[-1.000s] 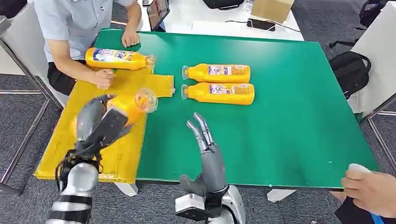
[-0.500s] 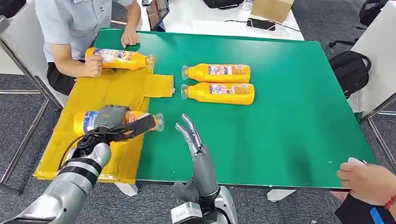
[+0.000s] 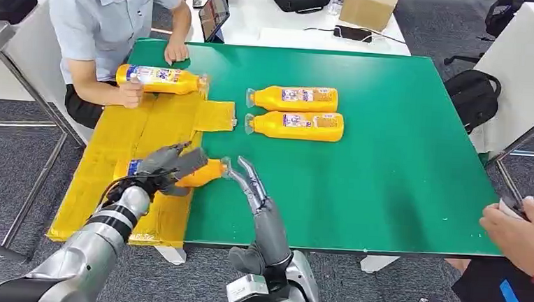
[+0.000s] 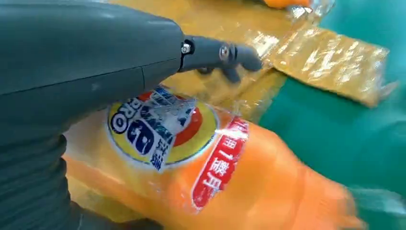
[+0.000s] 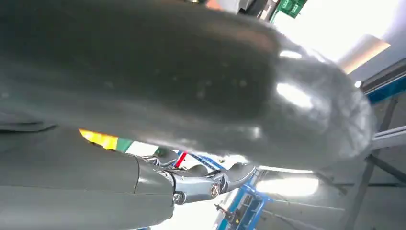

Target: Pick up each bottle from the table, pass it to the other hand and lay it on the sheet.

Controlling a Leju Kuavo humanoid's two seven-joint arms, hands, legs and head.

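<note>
Bottle (image 3: 194,174) now lies lower across the yellow sheet's (image 3: 110,148) edge, my left hand (image 3: 167,167) open over it, letting it go, right hand (image 3: 253,186) empty with fingers straight: placement nearly finished, I judge.

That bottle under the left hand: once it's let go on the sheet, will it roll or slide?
Probably some roll risk: the bottle is rounded and lies on its side at the yellow sheet edge. Its glossy wrap looks slippery. The left hand is letting it go.
</note>
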